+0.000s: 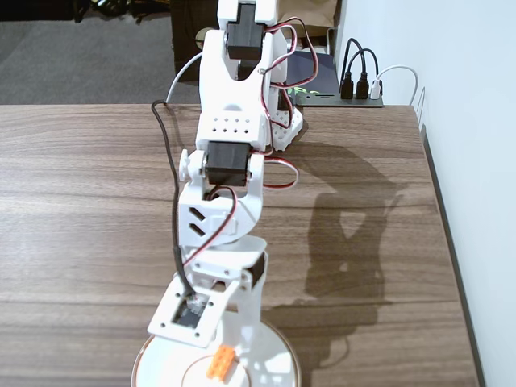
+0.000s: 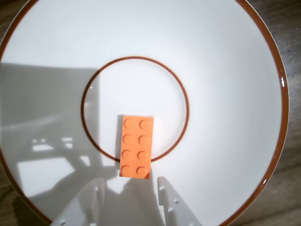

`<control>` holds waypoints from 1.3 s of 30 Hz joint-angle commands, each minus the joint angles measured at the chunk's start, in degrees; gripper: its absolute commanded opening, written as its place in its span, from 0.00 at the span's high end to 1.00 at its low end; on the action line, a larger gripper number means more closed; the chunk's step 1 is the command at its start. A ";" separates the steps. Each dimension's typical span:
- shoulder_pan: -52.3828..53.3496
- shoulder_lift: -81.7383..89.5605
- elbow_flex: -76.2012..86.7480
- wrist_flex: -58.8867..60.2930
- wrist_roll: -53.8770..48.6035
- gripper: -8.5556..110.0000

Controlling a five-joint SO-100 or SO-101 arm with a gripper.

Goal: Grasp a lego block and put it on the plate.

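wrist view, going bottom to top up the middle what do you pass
gripper → lego block → top of the plate's brown inner ring → white plate up to the picture's top edge

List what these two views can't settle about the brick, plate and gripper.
- Plate: fixed view shows only its far part; the bottom edge and the arm cover the rest. Wrist view crops the rim at the top and bottom.
- Lego block: small in the fixed view, clear of the gripper mount, studs unreadable.
- Gripper: wrist view cuts the fingers off at the bottom edge; they stand apart, and whether a tip touches the lego block can't be told.
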 commanded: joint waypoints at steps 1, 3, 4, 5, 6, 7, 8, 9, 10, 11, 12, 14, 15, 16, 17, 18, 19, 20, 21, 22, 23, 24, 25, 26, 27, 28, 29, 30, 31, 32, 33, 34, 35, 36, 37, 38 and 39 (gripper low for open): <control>0.53 6.68 -0.18 1.85 2.55 0.80; 0.62 9.40 0.26 4.22 5.19 0.81; 0.62 10.90 1.05 5.10 6.68 0.81; 0.62 12.48 2.29 5.71 7.91 0.81; 0.62 14.15 3.69 6.15 9.23 0.81; 0.62 16.08 5.54 6.68 10.55 0.83; 0.62 18.19 7.38 7.12 11.78 0.86; 0.62 20.39 9.67 7.21 13.36 0.91; 0.62 22.76 12.39 7.56 14.33 0.92; 0.53 25.40 15.38 7.56 15.21 0.92; 0.44 27.51 17.75 7.47 16.17 0.92; 0.44 32.17 22.76 7.21 19.51 0.92; 0.44 34.37 25.14 7.03 21.18 0.92; 0.44 36.39 27.42 7.03 22.76 0.92; 0.35 38.67 29.88 7.03 24.35 0.92; 0.26 40.69 31.99 7.03 25.66 0.92; 0.18 42.80 34.28 6.94 27.16 0.92; 0.00 45.18 36.74 6.77 28.56 0.92; -0.09 47.90 39.55 6.42 29.97 0.92; -0.26 50.54 42.19 6.15 31.29 0.92; -0.53 53.17 44.82 6.06 32.43 0.92; -0.79 55.81 47.29 6.06 33.84 0.92; -0.79 58.10 49.39 6.06 35.16 0.92; -0.62 60.21 51.33 6.06 36.39 0.92; -0.35 62.23 53.17 6.06 37.53 0.92; 0.09 64.34 55.11 6.24 38.67 0.92; 0.53 66.36 56.78 6.42 39.81 0.92; 0.88 68.20 58.18 6.68 40.69 0.92; 1.14 69.96 59.68 6.86 41.66 0.92; 1.14 71.54 60.91 7.03 42.80 0.92; 1.14 73.39 62.40 7.12 44.30 0.92; 0.88 75.15 63.72 7.12 45.53 0.92; 0.53 77.17 65.39 7.03 47.11 0.92; -0.09 79.28 66.88 7.03 48.78 0.92; -0.79 81.74 68.64 7.03 50.80 0.92; -1.23 83.41 69.87 7.03 52.29 0.92; -1.58 85.08 71.10 7.21 53.70 0.92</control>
